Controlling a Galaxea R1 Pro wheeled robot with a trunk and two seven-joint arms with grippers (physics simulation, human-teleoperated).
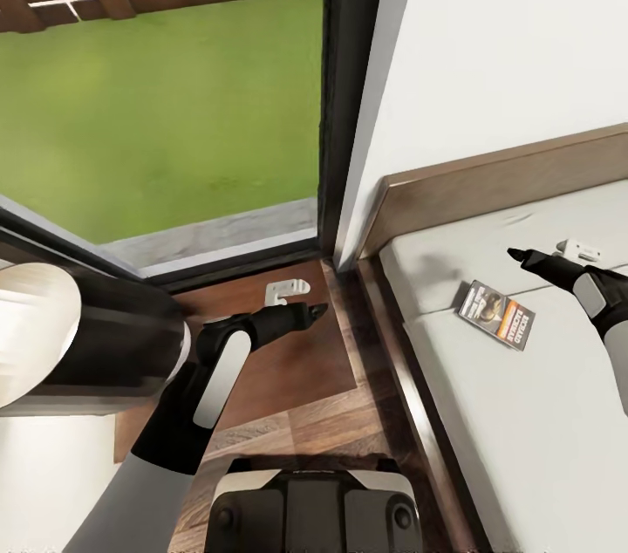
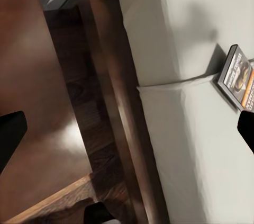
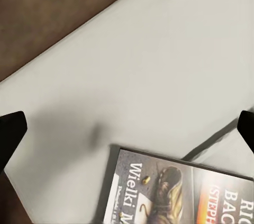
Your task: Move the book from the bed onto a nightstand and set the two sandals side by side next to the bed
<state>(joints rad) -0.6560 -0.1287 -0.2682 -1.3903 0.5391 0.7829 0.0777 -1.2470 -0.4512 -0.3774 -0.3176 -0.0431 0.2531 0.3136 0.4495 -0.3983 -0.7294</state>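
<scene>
Book pickup stage: right gripper (image 1: 522, 256) spread wide above the mattress (image 1: 523, 413), next drop toward paperback (image 1: 495, 314) and clamp; left gripper (image 1: 316, 310) wide too.

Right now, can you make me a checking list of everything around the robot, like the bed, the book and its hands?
Surface: pale mattress of the bed, dark wooden frame.
Job's things: book lies flat on the mattress; reddish-brown nightstand beside the bed; sandals: nothing seen.
Clutter: nothing seen.
Grippers: left gripper over the nightstand, jaws open; right gripper over the mattress near the book, jaws open; both empty.
Cables: nothing seen.
Surroundings: dark-framed window, white wall, wood-plank floor.
</scene>
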